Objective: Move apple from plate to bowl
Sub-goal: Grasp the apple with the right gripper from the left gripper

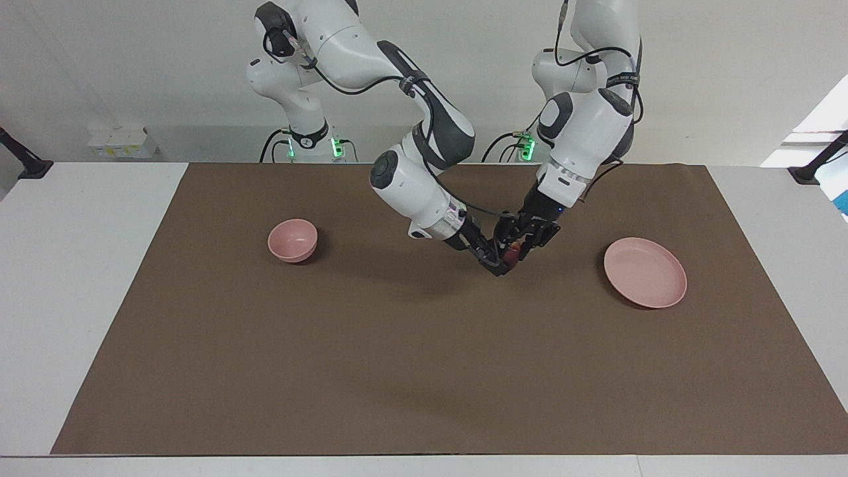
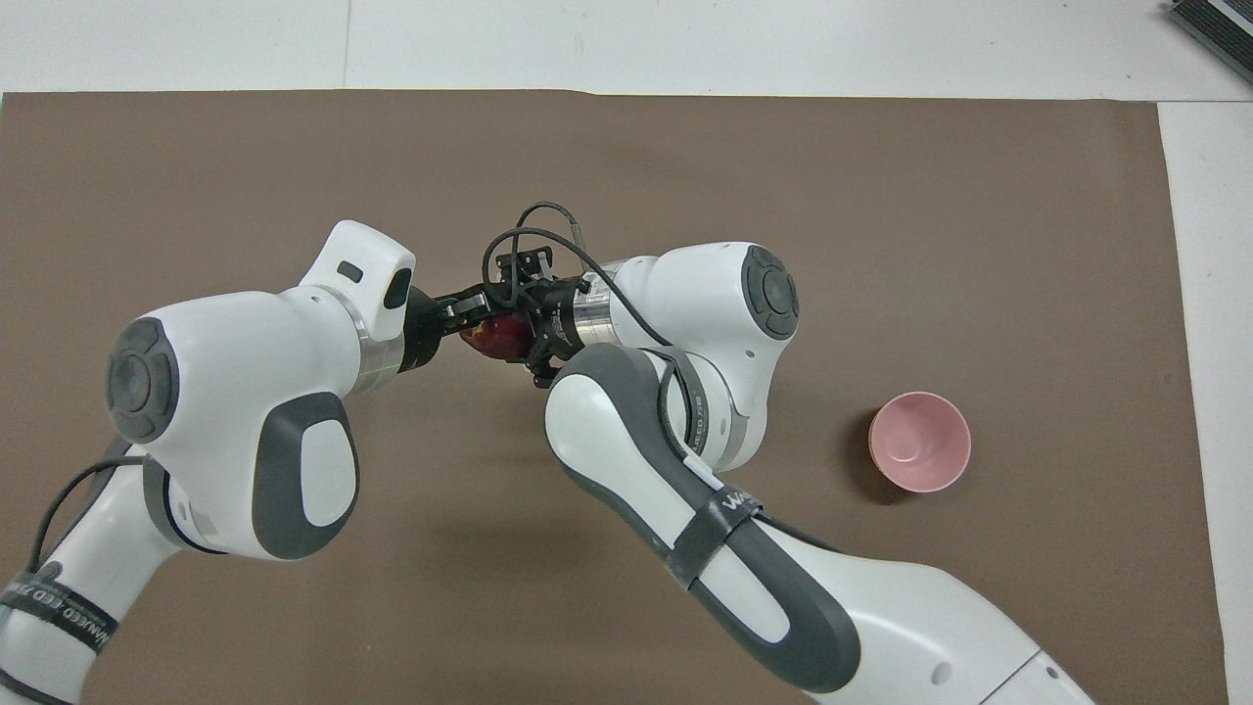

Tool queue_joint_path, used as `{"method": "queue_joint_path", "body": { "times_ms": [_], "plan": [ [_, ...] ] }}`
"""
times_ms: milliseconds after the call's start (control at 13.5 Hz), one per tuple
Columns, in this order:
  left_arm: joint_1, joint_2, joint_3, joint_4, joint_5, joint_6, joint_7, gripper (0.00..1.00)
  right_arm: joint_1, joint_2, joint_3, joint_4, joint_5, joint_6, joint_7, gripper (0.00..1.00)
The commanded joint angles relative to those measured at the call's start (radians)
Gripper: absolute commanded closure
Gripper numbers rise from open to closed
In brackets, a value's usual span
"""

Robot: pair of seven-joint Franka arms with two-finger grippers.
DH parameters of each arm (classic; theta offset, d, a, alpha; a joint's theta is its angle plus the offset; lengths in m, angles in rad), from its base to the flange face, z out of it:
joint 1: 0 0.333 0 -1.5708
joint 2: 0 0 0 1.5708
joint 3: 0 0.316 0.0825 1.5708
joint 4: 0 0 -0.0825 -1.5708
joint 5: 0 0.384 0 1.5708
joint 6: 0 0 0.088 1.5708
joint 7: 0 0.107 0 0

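While both arms met in the air over brown mat (image 1: 424,371) mid-table, apple (image 2: 497,338) sat between left gripper (image 1: 515,250) and right gripper (image 1: 498,260), both clamped on it. Plate (image 1: 644,272) lay toward left arm's end, bowl (image 1: 292,240) toward right arm's end. Arm strap lettering unreadable.

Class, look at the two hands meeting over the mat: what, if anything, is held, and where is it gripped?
The apple, held in the air between the left hand and the right hand, each closed on its own side of the fruit.
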Motion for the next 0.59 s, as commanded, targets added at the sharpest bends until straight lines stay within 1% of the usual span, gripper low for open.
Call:
{"method": "queue_joint_path", "body": {
  "times_ms": [0,148,369,443,517],
  "plan": [
    [-0.015,0.021,0.016,0.041,0.004,-0.004,0.001,0.00,-0.017,-0.043,0.008,-0.019,0.015,-0.039,-0.025,1.00],
    [0.002,0.007,0.021,0.055,0.033,-0.077,0.004,0.00,-0.043,-0.074,0.005,-0.033,0.011,-0.080,-0.027,1.00],
    [0.060,0.003,0.022,0.124,0.185,-0.227,0.007,0.00,-0.088,-0.117,0.002,-0.035,-0.001,-0.164,-0.031,1.00],
    [0.085,0.000,0.022,0.151,0.216,-0.286,0.024,0.00,-0.105,-0.132,0.002,-0.035,-0.027,-0.190,-0.031,1.00],
    [0.105,-0.013,0.025,0.178,0.219,-0.350,0.058,0.00,-0.122,-0.148,0.002,-0.035,-0.047,-0.216,-0.033,1.00]
  ]
}}
